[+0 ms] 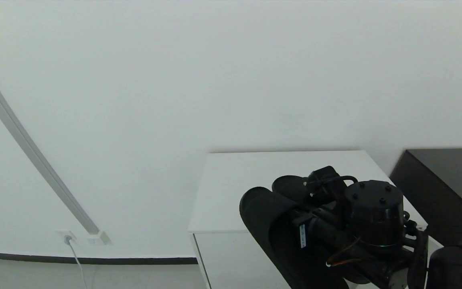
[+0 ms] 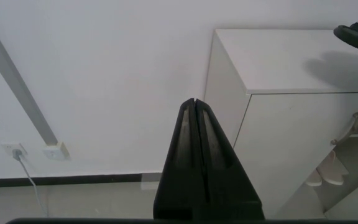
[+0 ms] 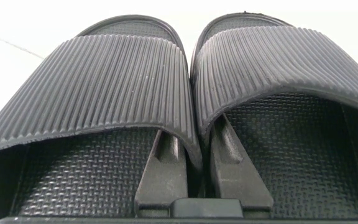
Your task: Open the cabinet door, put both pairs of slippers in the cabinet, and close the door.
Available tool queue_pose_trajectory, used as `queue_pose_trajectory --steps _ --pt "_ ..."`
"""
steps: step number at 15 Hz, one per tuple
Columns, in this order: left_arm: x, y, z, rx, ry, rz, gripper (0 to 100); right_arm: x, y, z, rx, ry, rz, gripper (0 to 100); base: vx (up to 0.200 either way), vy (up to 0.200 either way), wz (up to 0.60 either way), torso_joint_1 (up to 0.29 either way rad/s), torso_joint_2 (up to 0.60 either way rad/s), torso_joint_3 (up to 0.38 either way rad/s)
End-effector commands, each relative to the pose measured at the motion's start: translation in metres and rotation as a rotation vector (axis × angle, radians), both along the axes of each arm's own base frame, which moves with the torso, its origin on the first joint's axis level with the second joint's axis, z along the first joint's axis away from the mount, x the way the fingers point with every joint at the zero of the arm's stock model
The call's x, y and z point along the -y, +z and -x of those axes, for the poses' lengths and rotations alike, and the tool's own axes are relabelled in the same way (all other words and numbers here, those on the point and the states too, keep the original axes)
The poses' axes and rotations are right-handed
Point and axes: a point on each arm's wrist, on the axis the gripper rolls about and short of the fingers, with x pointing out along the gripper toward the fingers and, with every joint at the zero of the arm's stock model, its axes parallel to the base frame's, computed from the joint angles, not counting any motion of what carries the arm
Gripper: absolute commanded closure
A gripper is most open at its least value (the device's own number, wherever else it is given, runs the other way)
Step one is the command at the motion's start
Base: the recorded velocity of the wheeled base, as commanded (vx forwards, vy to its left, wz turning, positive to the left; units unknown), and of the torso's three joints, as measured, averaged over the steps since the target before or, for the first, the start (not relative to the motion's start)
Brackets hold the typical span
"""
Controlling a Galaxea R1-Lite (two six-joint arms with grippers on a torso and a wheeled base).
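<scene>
Right jaws tight on two ribbed black rubbery slippers (image 3: pixel 123 81) above the smooth white cabinet (image 1: pixel 255 188); left jaws flush together.

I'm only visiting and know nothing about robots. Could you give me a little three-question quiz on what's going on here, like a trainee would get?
1. True or false: the right pincer grips a pair of black slippers.
2. The left pincer is: A) open, B) shut and empty, C) shut on a slipper.
3. Fill in: the black slippers hang over the ____ of the white cabinet.
Key: 1 true; 2 B; 3 top.
</scene>
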Motion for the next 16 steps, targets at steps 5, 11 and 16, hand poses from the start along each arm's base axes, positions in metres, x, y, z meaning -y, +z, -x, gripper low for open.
queue_pose_trajectory --steps 5,11,16 --pt "0.0 0.0006 0.0 0.002 0.0 0.0 100 -0.0013 -0.0025 0.0013 -0.005 0.006 0.006 100 -0.2 0.0 0.0 -0.002 0.0 0.003" --pt "0.0 0.0 -0.0001 -0.001 0.0 0.0 100 -0.0005 -0.0035 0.0033 -0.005 0.01 0.008 100 -0.1 0.0 0.0 0.001 0.0 0.002" --pt "0.0 0.0 -0.0001 -0.001 0.0 0.0 100 0.0 -0.005 0.0036 -0.008 0.009 0.014 100 0.0 0.0 0.0 0.0 0.0 0.0"
